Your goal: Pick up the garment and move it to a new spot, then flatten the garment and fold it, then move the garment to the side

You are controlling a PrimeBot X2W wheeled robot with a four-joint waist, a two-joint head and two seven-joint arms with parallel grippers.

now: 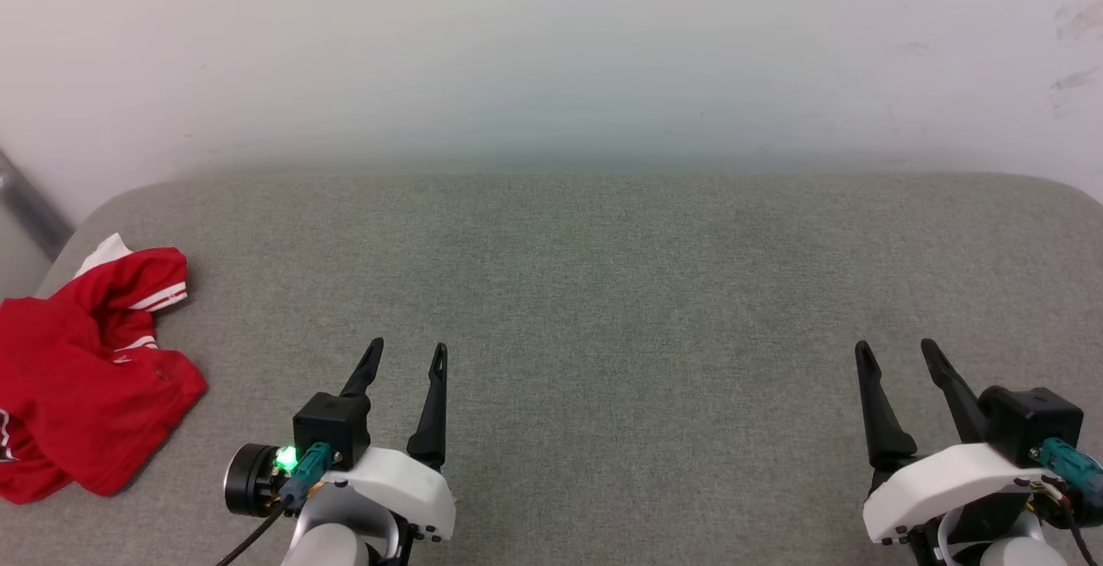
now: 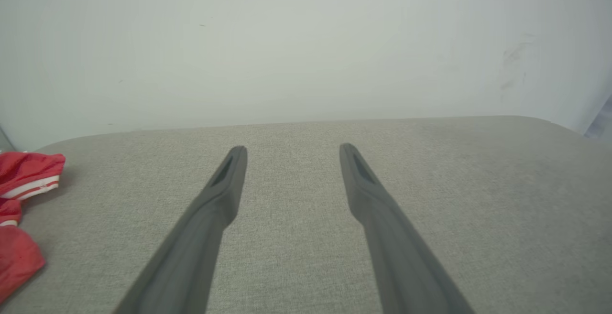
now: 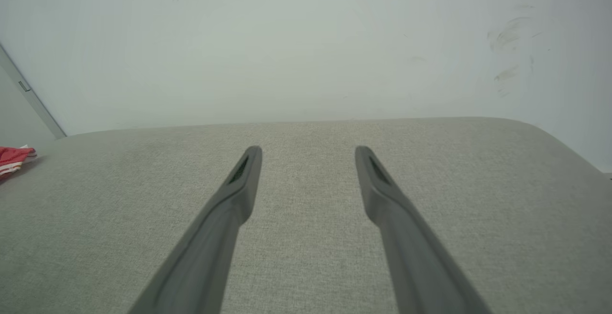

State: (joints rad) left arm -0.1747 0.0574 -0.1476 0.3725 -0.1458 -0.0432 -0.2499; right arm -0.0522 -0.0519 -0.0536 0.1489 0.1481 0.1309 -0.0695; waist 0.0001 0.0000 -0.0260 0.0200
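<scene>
In the head view, the garment (image 1: 86, 385) lies in a crumpled heap at the far left edge of the grey worktop (image 1: 603, 307), with part of it cut off by the picture border. Our left gripper (image 1: 408, 346) and our right gripper (image 1: 895, 345) hover low at the near side and point toward the pale wall (image 1: 551, 49). The fingers (image 1: 433, 402) of both are spread wide and hold nothing. We judge that they are opened like this so they can take the cloth as soon as they reach it. The picking up is not yet begun.

In the left wrist view, the left gripper (image 2: 292, 147) looks straight over bare fabric, and the garment (image 2: 24, 180) sits off to the left, well apart from it. This arm is the nearer one, so we think it should swing left first.

In the right wrist view, the right gripper (image 3: 308, 149) is equally wide and empty. Here the garment (image 3: 14, 158) is a small red patch far to the left. The bare middle seems to us a good new spot for flattening
</scene>
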